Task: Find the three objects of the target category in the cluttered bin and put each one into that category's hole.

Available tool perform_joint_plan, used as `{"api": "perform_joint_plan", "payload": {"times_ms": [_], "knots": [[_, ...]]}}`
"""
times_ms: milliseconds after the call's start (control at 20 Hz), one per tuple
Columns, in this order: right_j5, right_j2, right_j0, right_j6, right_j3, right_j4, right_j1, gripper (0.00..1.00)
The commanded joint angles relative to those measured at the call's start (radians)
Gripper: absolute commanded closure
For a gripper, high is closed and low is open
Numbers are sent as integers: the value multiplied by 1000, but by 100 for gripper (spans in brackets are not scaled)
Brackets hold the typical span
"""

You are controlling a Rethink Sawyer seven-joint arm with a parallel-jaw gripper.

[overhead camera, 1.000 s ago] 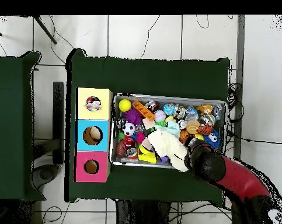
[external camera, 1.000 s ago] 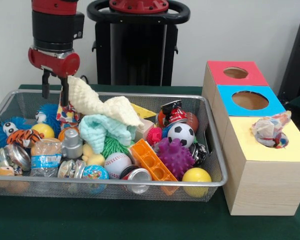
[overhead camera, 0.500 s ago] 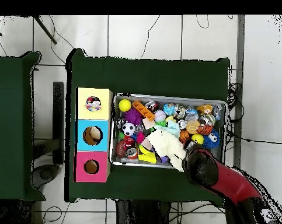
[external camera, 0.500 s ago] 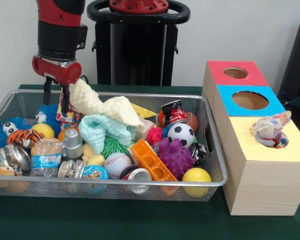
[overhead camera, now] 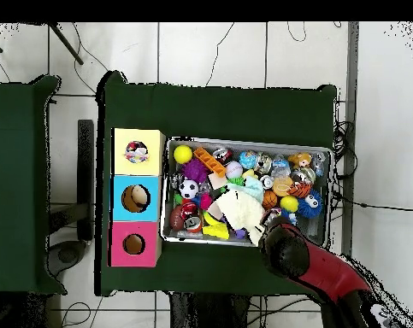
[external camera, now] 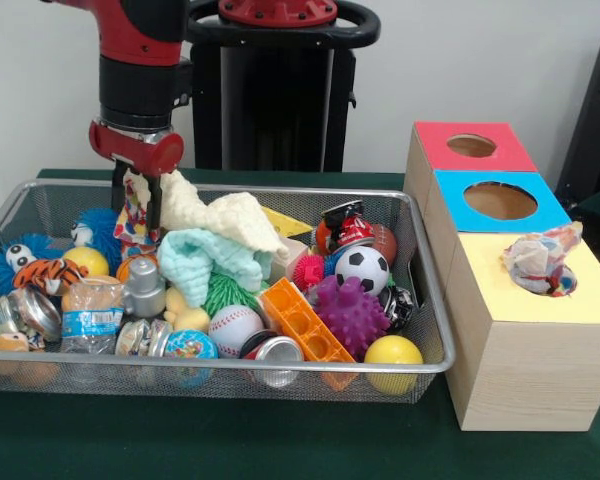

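One wire-mesh bin (external camera: pixel 40 205) sits on a green table (external camera: pixel 230 440), packed with mixed toys and containers. The red and black arm (external camera: pixel 140 60) descends over the bin's far edge near its left corner in the front view. The gripper (external camera: pixel 138 200) has its two dark fingers (external camera: pixel 155 205) lowered on either side of a patterned cloth item (external camera: pixel 132 222), with the cream knitted cloth (external camera: pixel 220 215) touching them on the right; whether the fingers actually pinch anything cannot be told.

Just below the cream cloth lies a mint-green cloth (external camera: pixel 205 258), with a green spiky ball (external camera: pixel 225 292) beneath it. Toward the bin's right end sit a soccer ball (external camera: pixel 362 268), a purple spiky ball (external camera: pixel 350 315), a yellow ball (external camera: pixel 393 352) at the near right corner, and an orange block (external camera: pixel 302 322). A baseball (external camera: pixel 235 328) and a metal can (external camera: pixel 275 352) lie along the near edge. At the left end rest a tiger toy (external camera: pixel 48 272), a blue fuzzy toy (external camera: pixel 100 228) and a crumpled plastic bottle (external camera: pixel 90 310).

A wooden box (external camera: pixel 520 370) stands just beside the bin's right end, topped with red (external camera: pixel 435 145), blue (external camera: pixel 460 215) and yellow panels (external camera: pixel 540 305), each with a hole. A bundled patterned cloth (external camera: pixel 540 260) sits in the yellow panel's hole. In the overhead view the arm (overhead camera: pixel 321 269) covers the bin's (overhead camera: pixel 248 142) lower edge.
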Motion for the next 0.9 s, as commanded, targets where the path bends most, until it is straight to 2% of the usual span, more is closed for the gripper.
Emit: {"api": "perform_joint_plan", "payload": {"times_ms": [50, 400, 550, 600, 900], "knots": [[18, 33, -11, 179, -16, 62, 47, 0], [-4, 7, 16, 179, -20, 56, 45, 0], [-1, 15, 7, 181, -19, 60, 41, 0], [-4, 14, 8, 184, -17, 62, 41, 100], [-30, 25, -7, 194, -1, 60, 35, 100]]}}
